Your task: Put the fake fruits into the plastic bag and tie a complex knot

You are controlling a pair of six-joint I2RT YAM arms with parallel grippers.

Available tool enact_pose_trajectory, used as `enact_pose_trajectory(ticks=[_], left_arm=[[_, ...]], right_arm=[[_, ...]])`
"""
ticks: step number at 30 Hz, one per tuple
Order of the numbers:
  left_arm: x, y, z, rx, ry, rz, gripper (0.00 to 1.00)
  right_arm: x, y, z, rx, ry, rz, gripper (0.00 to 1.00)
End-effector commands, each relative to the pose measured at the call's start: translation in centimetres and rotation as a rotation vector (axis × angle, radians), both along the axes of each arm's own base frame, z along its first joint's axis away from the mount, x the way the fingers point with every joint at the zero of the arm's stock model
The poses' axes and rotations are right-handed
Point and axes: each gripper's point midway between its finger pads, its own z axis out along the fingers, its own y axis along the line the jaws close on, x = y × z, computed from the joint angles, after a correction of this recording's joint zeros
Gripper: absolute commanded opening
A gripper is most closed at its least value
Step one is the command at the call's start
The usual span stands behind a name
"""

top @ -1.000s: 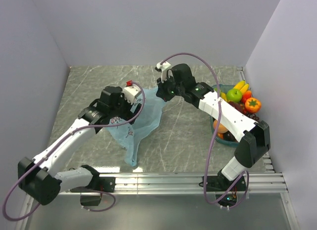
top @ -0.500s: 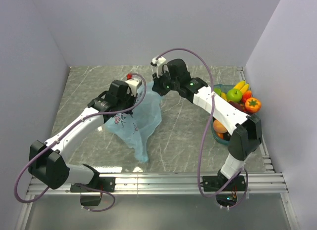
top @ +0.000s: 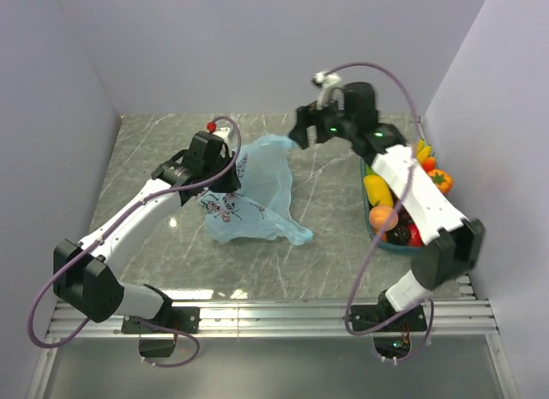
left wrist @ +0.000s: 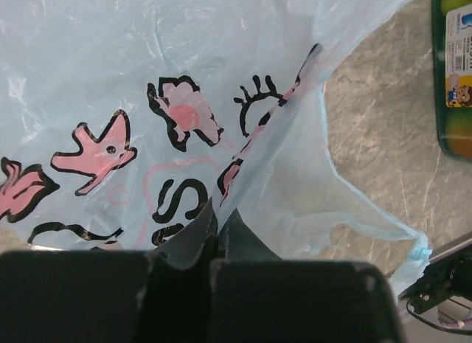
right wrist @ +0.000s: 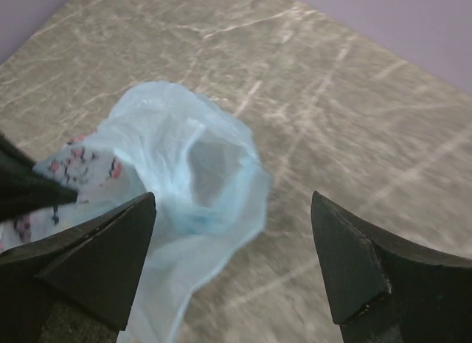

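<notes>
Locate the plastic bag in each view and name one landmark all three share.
Top external: plastic bag left of centre, on the table.
Left wrist: fills the upper frame, pinched by the left tool.
Right wrist: left of centre.
Shared landmark: its pink-and-black print.

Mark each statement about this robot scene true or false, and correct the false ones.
1. The left gripper is shut on the plastic bag. True.
2. The right gripper grips a fruit. False: it is open with nothing between its fingers.
3. The fake fruits are inside the bag. False: they lie apart from it, far to the right.
4. The bag carries a pink and black print. True.
</notes>
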Motion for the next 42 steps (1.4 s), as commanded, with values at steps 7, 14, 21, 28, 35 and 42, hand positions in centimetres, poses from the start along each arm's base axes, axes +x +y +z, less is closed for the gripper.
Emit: enact_pose_trajectory(ticks=[7, 14, 21, 28, 35, 42], left_arm=[[0.8, -1.1, 1.0, -0.064, -0.018, -0.045, 0.01], [1.2, -1.5, 0.8, -0.058, -0.001, -0.058, 0.01], [1.3, -1.7, 0.4, -0.06, 0.017, -0.065, 0.01], [1.5, -1.6, 0.1, -0.059, 0.032, -0.06, 0.0], [1.7, -1.3, -0.3, -0.07, 0.054, -0.05, 0.01], [1.9, -1.3, -0.3, -0.134, 0.11, -0.043, 0.0]], right_arm=[[-7.1, -14.8, -0.1, -0.129, 0.078, -0.224, 0.97], [-12.8, -20.7, -7.4, -0.403, 0.295, -0.317, 0.96], [-16.3, -23.8, -13.2, -0.538, 0.456, -0.404, 0.96], [-16.1, -25.2, -17.5, -0.62, 0.518, -0.447, 0.97], [-15.5, -26.2, -18.5, -0.656, 0.528, -0.482, 0.94], [-15.7, -26.9, -17.6, -0.657, 0.516, -0.484, 0.52]])
